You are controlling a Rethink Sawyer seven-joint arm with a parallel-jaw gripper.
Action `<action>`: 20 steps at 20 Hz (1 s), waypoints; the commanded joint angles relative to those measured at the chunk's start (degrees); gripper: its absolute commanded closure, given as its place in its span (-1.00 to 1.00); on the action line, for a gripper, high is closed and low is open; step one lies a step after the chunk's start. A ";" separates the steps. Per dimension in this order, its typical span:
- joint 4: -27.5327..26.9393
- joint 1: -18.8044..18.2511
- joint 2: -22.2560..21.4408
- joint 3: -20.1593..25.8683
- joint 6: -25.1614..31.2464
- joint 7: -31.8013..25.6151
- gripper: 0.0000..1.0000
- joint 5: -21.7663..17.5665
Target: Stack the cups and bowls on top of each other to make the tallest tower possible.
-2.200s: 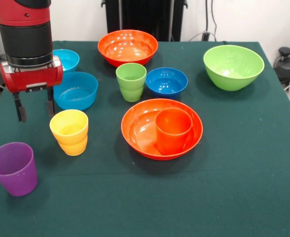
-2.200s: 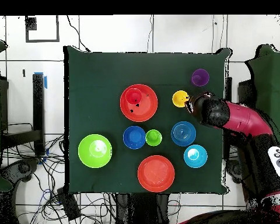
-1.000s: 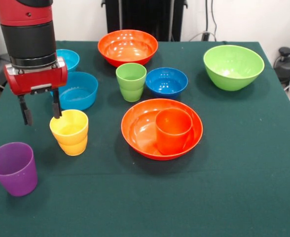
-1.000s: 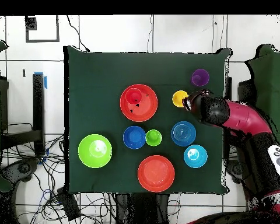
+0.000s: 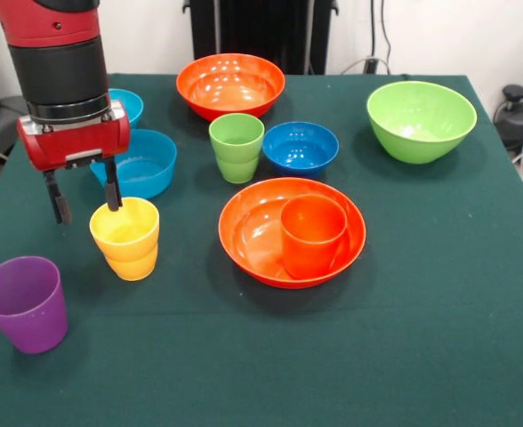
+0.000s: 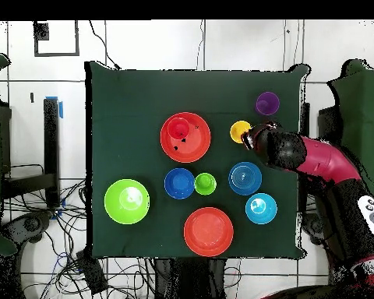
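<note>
My gripper [image 5: 85,202] is open, with one finger over the far left rim of the yellow cup [image 5: 125,238] and the other outside it. From overhead my gripper [image 6: 253,138] sits beside the yellow cup [image 6: 240,131]. The purple cup [image 5: 25,303] stands front left. The orange cup [image 5: 313,235] stands inside a large orange bowl [image 5: 244,233]. The green cup [image 5: 237,147] stands beside the dark blue bowl [image 5: 301,148]. Two light blue bowls [image 5: 141,163] [image 5: 124,104] lie behind my gripper. A second orange bowl [image 5: 230,84] and the lime green bowl [image 5: 420,120] stand at the back.
The dark green table cloth [image 5: 422,338] covers the table. A black stand [image 5: 261,31] rises behind the far edge. Cables lie on the floor [image 6: 34,210] around the table.
My gripper has moved right toward the yellow cup, from beside it to one finger over its rim. The cups and bowls have not moved.
</note>
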 commanded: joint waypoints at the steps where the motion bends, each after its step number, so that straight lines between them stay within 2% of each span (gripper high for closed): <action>1: 2.50 0.24 4.27 2.66 0.31 0.63 -1.00 -1.58; 20: 2.40 -0.70 5.51 3.63 -2.13 1.00 -1.00 -2.33</action>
